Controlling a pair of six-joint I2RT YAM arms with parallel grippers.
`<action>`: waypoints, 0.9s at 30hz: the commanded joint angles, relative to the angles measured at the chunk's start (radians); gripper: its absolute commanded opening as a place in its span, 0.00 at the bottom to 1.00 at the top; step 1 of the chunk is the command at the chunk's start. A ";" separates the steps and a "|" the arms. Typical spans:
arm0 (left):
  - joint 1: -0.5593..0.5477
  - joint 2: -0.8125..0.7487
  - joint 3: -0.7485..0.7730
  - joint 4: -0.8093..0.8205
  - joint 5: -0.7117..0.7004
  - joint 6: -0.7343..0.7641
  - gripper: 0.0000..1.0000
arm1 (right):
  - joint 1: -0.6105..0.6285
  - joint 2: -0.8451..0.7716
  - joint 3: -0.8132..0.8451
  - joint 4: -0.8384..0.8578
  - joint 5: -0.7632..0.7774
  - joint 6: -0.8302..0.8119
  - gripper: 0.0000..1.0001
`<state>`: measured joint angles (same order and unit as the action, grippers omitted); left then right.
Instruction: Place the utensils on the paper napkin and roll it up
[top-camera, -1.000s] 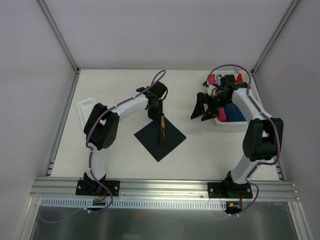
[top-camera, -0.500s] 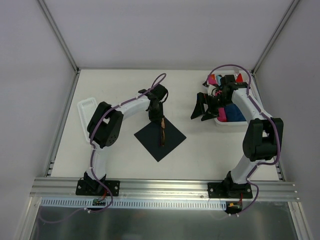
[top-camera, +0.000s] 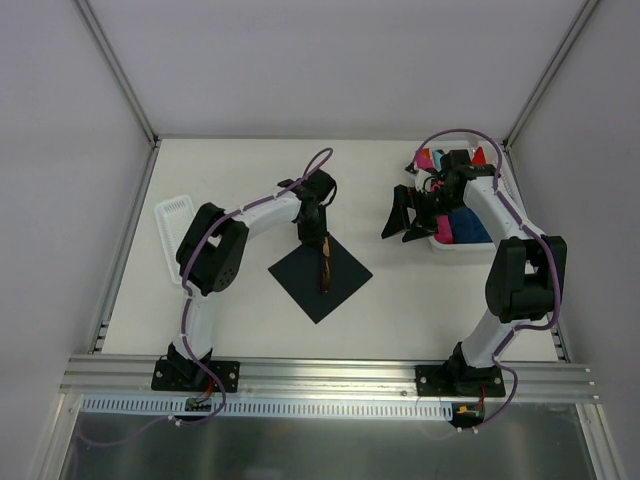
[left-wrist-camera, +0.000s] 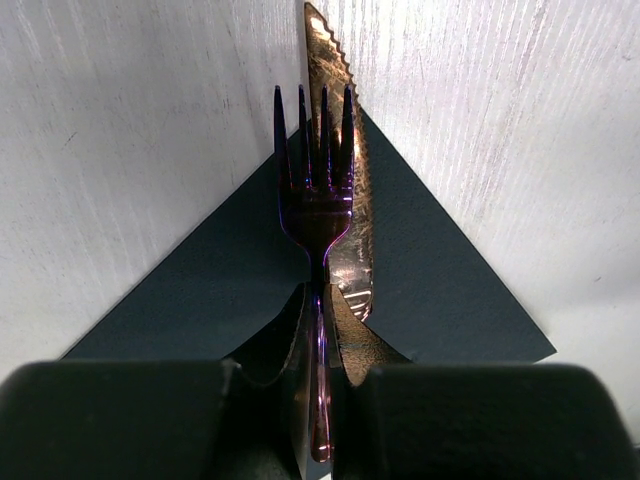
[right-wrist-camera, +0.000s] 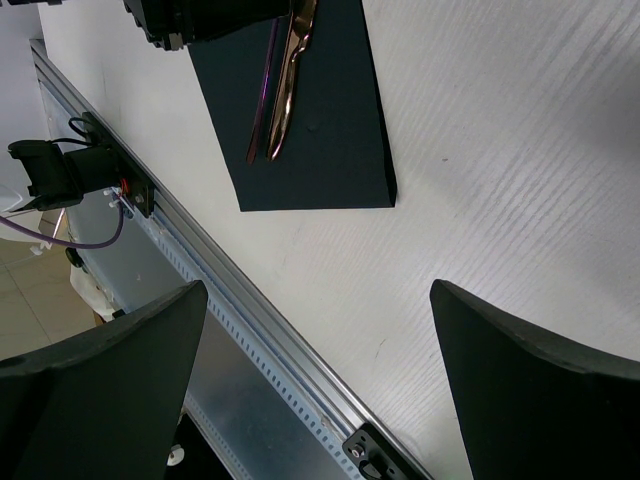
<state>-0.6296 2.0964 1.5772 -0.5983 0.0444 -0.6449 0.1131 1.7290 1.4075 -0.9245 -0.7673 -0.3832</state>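
One napkin (top-camera: 320, 298) flat mid-table from above, left gripper (top-camera: 318, 240) at its far corner. From left wrist: pinched nearly closed on fork (left-wrist-camera: 315, 200) handle, knife (left-wrist-camera: 340, 150) touching alongside, both over napkin. From right wrist: right gripper (right-wrist-camera: 320, 400) spread wide, empty, beside napkin.

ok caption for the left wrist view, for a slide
Left tool gripping the fork, knife alongside, over the dark paper napkin.

Napkin (top-camera: 320, 277) lies mid-way across the table (top-camera: 400, 300), with fork (left-wrist-camera: 315, 195) and knife (left-wrist-camera: 345, 240) on it, side by side and touching. Bin (top-camera: 440, 243) sits right rear, tray (top-camera: 172, 215) far left.
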 joint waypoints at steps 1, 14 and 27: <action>-0.009 0.014 -0.006 0.002 0.002 -0.021 0.05 | -0.006 -0.005 -0.007 -0.017 -0.015 -0.016 0.99; -0.010 0.019 -0.008 0.006 0.011 -0.030 0.13 | -0.006 -0.008 -0.010 -0.019 -0.017 -0.017 0.99; 0.007 -0.156 0.012 -0.001 0.011 -0.016 0.33 | 0.010 -0.045 -0.021 -0.016 -0.033 -0.060 0.99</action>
<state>-0.6285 2.0674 1.5726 -0.5888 0.0448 -0.6487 0.1139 1.7290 1.3926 -0.9237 -0.7746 -0.4038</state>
